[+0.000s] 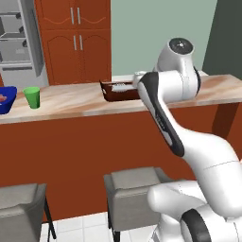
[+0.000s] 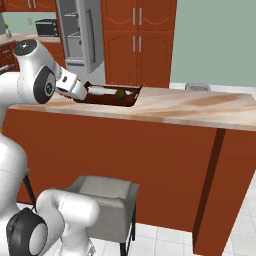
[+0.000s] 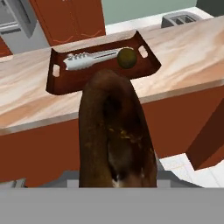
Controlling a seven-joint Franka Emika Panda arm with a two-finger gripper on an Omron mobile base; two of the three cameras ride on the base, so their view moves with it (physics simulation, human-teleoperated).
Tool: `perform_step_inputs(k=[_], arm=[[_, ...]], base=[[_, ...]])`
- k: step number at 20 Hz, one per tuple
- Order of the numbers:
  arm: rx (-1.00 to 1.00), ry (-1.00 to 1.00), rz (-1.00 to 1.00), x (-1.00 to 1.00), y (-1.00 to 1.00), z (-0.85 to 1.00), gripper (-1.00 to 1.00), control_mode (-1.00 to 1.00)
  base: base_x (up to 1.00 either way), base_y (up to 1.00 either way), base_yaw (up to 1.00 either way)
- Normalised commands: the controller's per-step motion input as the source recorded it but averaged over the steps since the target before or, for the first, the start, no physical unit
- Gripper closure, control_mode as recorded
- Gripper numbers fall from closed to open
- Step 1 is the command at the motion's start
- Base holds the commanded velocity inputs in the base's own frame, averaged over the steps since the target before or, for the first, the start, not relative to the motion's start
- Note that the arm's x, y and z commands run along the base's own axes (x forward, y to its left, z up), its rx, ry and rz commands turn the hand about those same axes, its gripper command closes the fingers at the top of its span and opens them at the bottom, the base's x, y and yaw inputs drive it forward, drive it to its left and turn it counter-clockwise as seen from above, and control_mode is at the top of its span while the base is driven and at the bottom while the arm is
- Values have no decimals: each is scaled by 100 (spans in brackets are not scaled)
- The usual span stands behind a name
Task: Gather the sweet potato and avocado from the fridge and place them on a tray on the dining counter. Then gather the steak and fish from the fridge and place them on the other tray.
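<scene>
My gripper is shut on the sweet potato, a dark reddish-brown oblong lump that rises close in front of the hand camera and hides the fingertips. It hangs at the near edge of the dining counter, just short of the dark brown tray. In that tray lie a pair of silver tongs and the round greenish avocado. The other tray, bright blue, sits at the counter's far left with the red-pink steak in it. The fridge stands open beyond the counter.
A green cup stands beside the blue tray. A grey toaster sits at the counter's far edge. Two grey stools stand in front of the counter, below the arm. Red-brown cabinets line the back wall.
</scene>
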Motion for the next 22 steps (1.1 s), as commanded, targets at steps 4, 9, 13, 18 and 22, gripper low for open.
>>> perform_step_inputs(k=[4, 9, 13, 18, 22], arm=[[0, 4, 8, 66, 7, -20, 100, -100], [0, 0, 6, 68, 7, -25, 100, -100], [-1, 3, 3, 76, 12, -24, 100, -100], [-5, 6, 0, 53, 7, -25, 100, -100], [-5, 7, 0, 49, 0, -20, 100, -100]], base=[[0, 0, 0], [0, 0, 0], [0, 0, 0], [0, 0, 0], [0, 0, 0]])
